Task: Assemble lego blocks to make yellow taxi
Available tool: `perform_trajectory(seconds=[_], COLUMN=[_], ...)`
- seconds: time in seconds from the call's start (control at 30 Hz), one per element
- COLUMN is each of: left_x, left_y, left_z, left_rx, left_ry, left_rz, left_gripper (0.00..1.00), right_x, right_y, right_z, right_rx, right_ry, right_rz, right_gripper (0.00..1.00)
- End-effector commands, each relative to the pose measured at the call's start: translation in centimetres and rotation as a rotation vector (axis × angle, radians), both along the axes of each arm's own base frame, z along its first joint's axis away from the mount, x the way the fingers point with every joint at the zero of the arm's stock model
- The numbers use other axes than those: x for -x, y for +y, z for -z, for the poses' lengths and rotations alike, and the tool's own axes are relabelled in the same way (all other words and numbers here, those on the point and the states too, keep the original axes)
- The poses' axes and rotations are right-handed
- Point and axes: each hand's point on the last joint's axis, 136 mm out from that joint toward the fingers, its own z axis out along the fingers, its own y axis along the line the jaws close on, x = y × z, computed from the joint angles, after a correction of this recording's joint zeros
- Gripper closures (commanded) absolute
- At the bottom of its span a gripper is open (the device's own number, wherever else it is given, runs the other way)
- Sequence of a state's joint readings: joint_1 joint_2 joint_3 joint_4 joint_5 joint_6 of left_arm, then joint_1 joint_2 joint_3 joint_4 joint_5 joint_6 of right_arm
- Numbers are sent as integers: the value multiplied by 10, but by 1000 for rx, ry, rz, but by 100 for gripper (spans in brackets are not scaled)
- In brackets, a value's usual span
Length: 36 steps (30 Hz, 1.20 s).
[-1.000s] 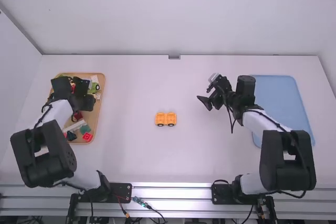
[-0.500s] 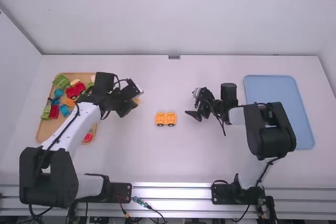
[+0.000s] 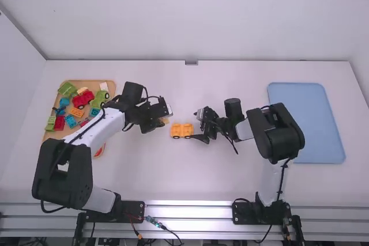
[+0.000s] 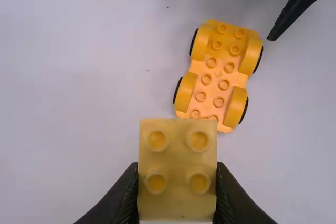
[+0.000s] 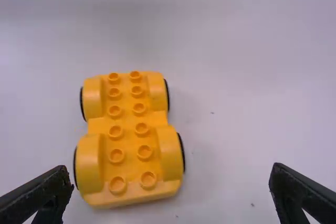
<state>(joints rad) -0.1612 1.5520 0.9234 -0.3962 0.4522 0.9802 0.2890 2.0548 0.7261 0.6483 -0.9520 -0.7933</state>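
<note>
Gripping one four-stud yellow block (image 4: 177,156) are two left fingers (image 3: 151,125).

Tray (image 3: 93,83) partly hidden by left arm (image 3: 64,171), wheeled base (image 4: 218,77) partly behind yellow block (image 4: 178,156) in left wrist view

White table (image 3: 138,171). Wooden tray (image 3: 53,135) on left side, blue tray (image 3: 305,108) on right side. Yellow toy car base (image 3: 182,131) between them, standing on its wheels, studs up, well apart from both trays.

A blue tray (image 3: 314,125) lies flat; metal rails (image 3: 190,212) edge the table (image 3: 167,177).
</note>
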Motion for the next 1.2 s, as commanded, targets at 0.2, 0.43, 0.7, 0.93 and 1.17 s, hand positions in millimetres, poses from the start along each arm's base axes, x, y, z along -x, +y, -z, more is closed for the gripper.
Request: perform_trajectory(seconds=[0.2, 0.43, 0.7, 0.93, 1.17], left_x=[3, 8, 9, 10, 3], left_y=[-17, -26, -37, -42, -44], left_z=[6, 11, 10, 13, 31], left_rx=[39, 46, 49, 69, 66], left_ry=[-12, -11, -29, -23, -7], left_rz=[159, 217, 247, 262, 262], left_gripper=[99, 98, 98, 99, 99], right_x=[4, 17, 13, 13, 22], right_y=[12, 12, 17, 24, 26], right_z=[7, 7, 21, 19, 20], right_rx=[28, -3, -43, -84, -87], right_ry=[-11, -55, -31, -4, -35], right_rz=[-19, -52, -21, -57, -87], right_gripper=[1, 1, 1, 0, 5])
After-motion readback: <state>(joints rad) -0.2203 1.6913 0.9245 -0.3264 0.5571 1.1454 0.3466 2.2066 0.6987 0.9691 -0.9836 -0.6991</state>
